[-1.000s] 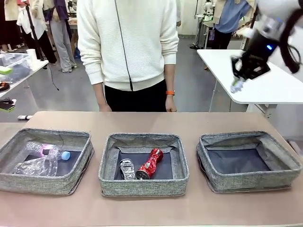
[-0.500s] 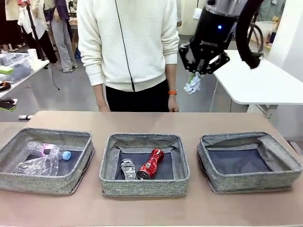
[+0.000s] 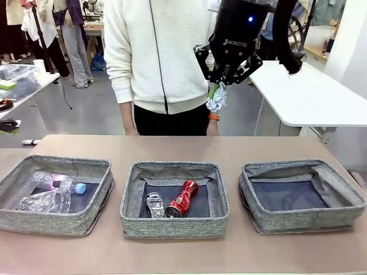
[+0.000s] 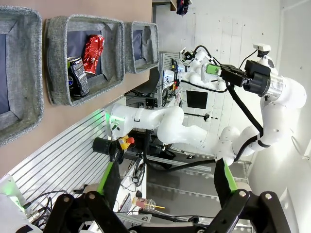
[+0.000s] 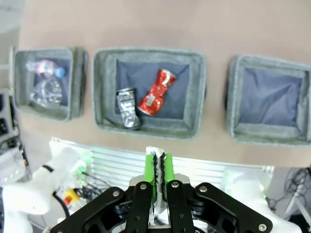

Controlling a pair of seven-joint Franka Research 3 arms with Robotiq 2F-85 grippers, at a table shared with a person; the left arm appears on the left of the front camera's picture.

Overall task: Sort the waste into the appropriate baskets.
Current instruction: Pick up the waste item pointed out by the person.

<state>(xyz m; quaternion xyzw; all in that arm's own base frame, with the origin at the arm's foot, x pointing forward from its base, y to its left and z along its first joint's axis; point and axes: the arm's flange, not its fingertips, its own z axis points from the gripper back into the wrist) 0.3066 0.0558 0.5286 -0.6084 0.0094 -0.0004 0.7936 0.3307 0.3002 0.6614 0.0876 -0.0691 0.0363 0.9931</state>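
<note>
At the left of the table (image 3: 172, 258), the first basket (image 3: 54, 220) held the clear plastic bottle with blue cap (image 3: 60, 183) and the clear crumpled plastic container (image 3: 43, 202), lying side by side on its dark base. The middle basket (image 3: 174, 224) held the crushed black-silver can (image 3: 153, 204) with the red soda can (image 3: 182, 198) just beside it, the two touching at their near ends. Above and nearer than that basket, in front of the person (image 3: 163, 57) in the white sweater, the right gripper (image 3: 217, 91) hung high at the near side of the table, its green pads pinched tight on the white paper ball (image 3: 217, 103), which dangled below the fingertips (the right wrist view showed the paper squeezed between the two pads). The right basket (image 3: 301, 195) showed only its dark base. The left gripper (image 4: 167, 187) appeared in its own wrist view, its fingers spread wide with nothing between them, well off from the baskets.
</note>
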